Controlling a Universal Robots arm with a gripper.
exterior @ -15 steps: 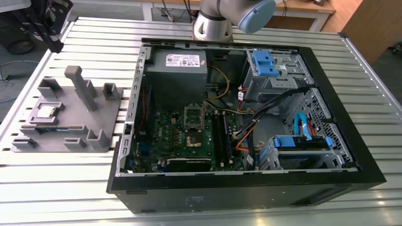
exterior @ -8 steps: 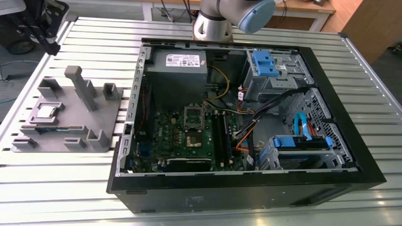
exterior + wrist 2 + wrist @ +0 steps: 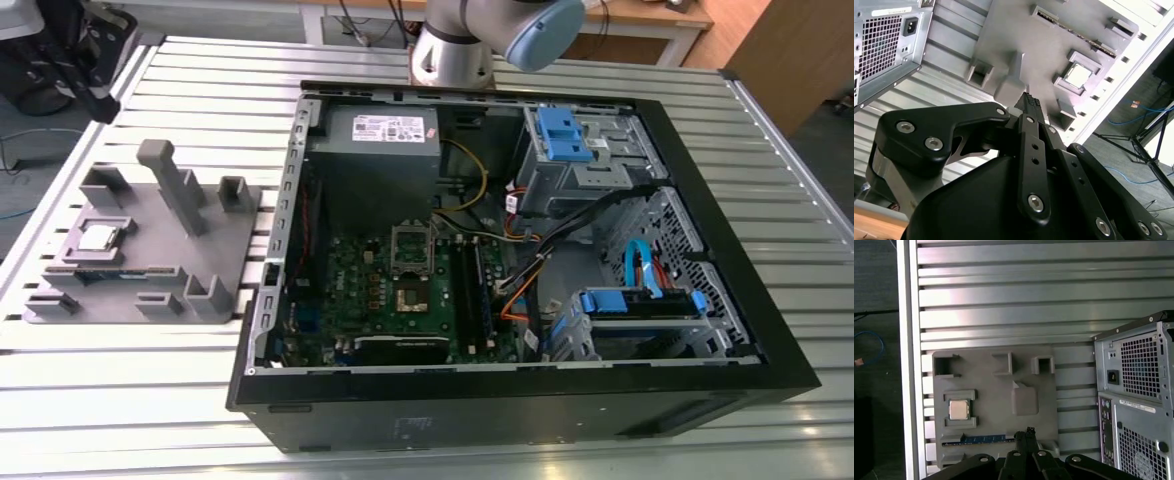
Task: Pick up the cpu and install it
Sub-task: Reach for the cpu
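Two containers stand on the bench (image 3: 200,90). Do we confirm their contents?

Confirmed. We log the grey tray (image 3: 134,250) at the exterior view's left, flat on the slatted metal bench. The cpu (image 3: 98,237) lies flat in a square recess of that tray, metal top up. In the first wrist view, a blue-edged strip (image 3: 986,439) sits in a slot near the recess.

And the second container?

We log the open computer case (image 3: 534,250), lying on its side just beside the tray. It holds the green motherboard (image 3: 400,290), a grey power supply (image 3: 380,135), blue drive brackets (image 3: 561,135) and loose cables (image 3: 534,270).

What state do we record for the jaws?

We read the jaws as closed, tips together with nothing between them. Both wrist views place them above the tray, apart from the cpu. The arm (image 3: 461,45) rises at the far end of the case in the exterior view.

What do we note of the surroundings?

We note a dark floor (image 3: 874,290) beside the bench, with a blue cable (image 3: 874,347) lying on it. Wooden furniture (image 3: 641,15) stands behind the bench.
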